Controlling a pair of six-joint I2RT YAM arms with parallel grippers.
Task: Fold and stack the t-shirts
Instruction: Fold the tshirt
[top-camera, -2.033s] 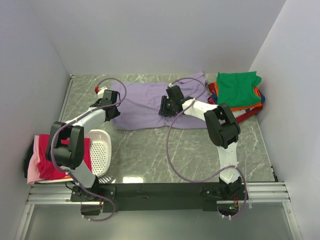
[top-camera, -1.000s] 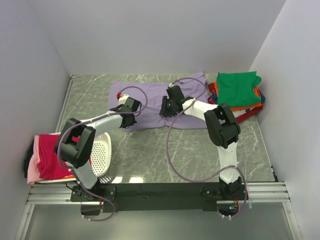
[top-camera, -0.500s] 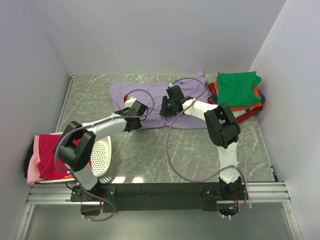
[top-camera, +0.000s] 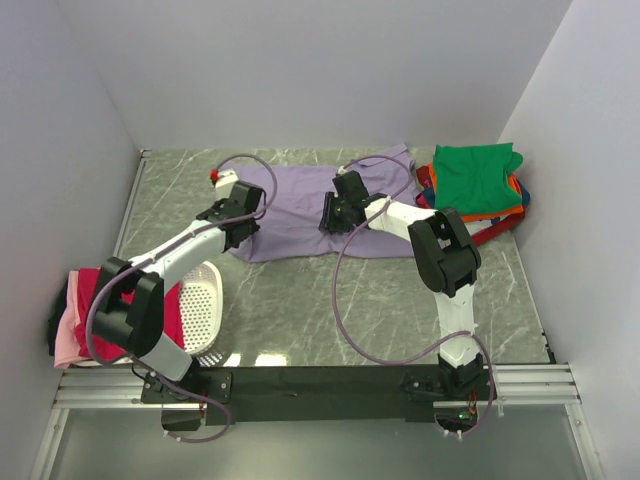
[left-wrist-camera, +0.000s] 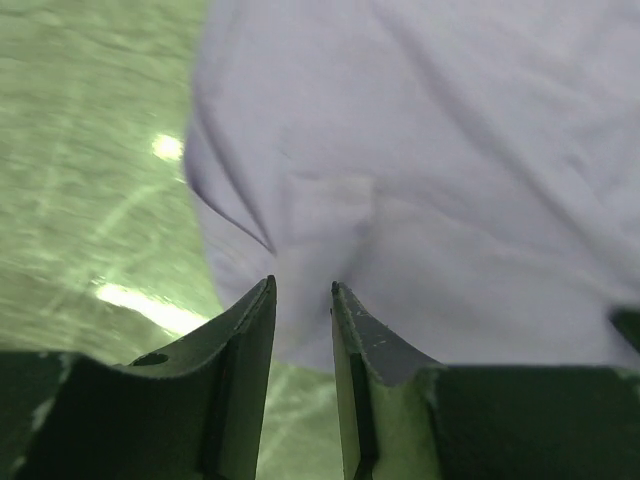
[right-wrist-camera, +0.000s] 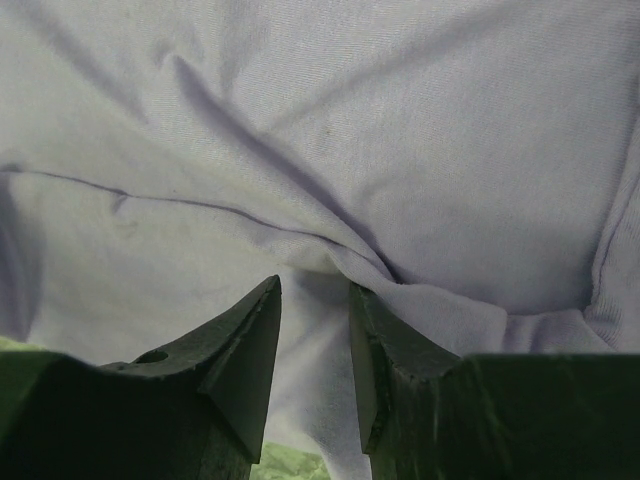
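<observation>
A lavender t-shirt (top-camera: 300, 205) lies spread flat at the middle back of the table. My left gripper (top-camera: 242, 226) hovers over its left edge, jaws apart and empty; the left wrist view shows the lavender cloth (left-wrist-camera: 430, 180) just past the left gripper (left-wrist-camera: 302, 285). My right gripper (top-camera: 331, 214) rests on the shirt's middle. In the right wrist view the right gripper (right-wrist-camera: 315, 283) stands open over wrinkled cloth (right-wrist-camera: 350, 120), a fold lying against one fingertip. A green t-shirt (top-camera: 476, 176) tops a stack of orange, blue and red ones at the right.
A white perforated basket (top-camera: 203, 300) stands at the near left, beside a magenta-red shirt (top-camera: 92, 312) lying over a pink one. Grey walls close in the left, back and right sides. The right arm's cable loops over the table in front.
The left gripper, a second ago near the shirt's lower left part, has drawn back to the left and away. The right arm has not moved.
</observation>
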